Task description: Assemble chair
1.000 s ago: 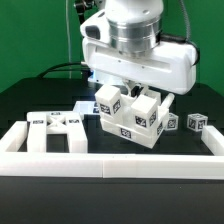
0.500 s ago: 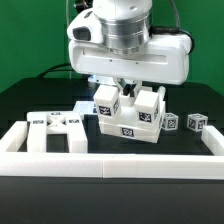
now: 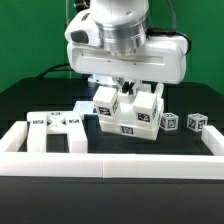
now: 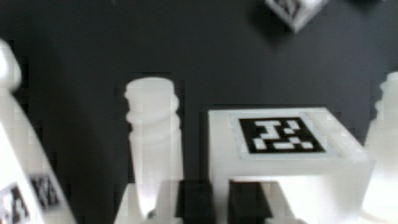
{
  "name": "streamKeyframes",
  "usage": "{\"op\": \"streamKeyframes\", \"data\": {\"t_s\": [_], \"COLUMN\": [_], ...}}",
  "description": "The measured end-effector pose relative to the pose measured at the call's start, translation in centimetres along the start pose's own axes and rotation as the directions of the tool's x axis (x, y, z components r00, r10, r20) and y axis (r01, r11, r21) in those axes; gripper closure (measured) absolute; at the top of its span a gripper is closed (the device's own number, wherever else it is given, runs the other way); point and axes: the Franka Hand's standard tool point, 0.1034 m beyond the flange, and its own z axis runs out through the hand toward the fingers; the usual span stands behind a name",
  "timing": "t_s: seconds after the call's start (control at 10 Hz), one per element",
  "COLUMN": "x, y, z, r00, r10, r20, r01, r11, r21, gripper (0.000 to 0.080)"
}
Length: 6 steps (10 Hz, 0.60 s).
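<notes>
The chair's blocky white tagged pieces form a tilted cluster in the middle of the black table. My gripper reaches down into the cluster's top at a tilt. In the wrist view its two dark fingers stand close together with only a thin white strip of a chair piece between them. A rounded white post and a tagged white block sit just beyond the fingers. Another flat white tagged piece with two prongs lies at the exterior view's left.
A long low white border rail runs along the front and up both sides. Two small tagged cubes lie at the exterior view's right, and one shows in the wrist view. Cables hang behind the arm.
The gripper has shifted toward the exterior view's left over the last second, and the chair cluster turned and shifted slightly with it. Little has moved in the last half second.
</notes>
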Motion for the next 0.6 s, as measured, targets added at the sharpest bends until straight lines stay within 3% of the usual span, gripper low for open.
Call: {"op": "streamKeyframes", "data": {"t_s": [0.3, 0.4, 0.6], "x": [0.4, 0.0, 0.7], "y": [0.0, 0.7, 1.1], "z": [0.0, 0.5, 0.8], "r00": [0.992, 0.981, 0.977], "r10": [0.016, 0.029, 0.039], "r20": [0.123, 0.193, 0.21], "r01": [-0.014, -0.025, -0.033], "r11": [1.0, 0.999, 0.999], "r21": [-0.018, -0.026, -0.031], "gripper": [0.0765, 0.0765, 0.0765]}}
